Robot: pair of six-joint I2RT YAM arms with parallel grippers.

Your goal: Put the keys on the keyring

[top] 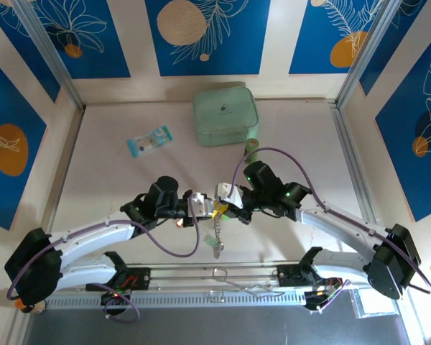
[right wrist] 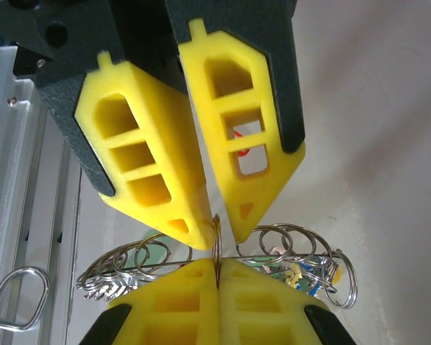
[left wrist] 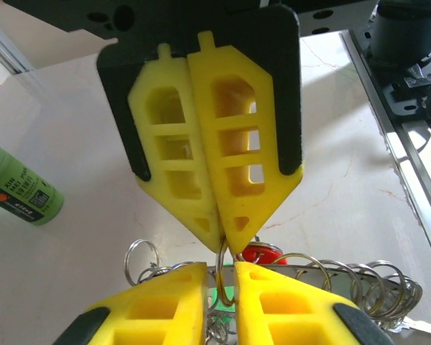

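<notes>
Both grippers meet above the middle of the table over one small split ring. My right gripper is shut on that ring, which stands upright between its yellow pads. My left gripper stands narrowly open, the ring sitting in the gap between its fingers. Behind the ring runs the keyring, seen edge-on as a silvery bar strung with several small rings. A red key head and other coloured keys hang from it. From above, the bunch dangles below the left gripper and right gripper.
A mint-green square case lies at the back with a green bottle just in front of it, and a small packet lies back left. Bent wire pieces rest near the front rail between the arm bases.
</notes>
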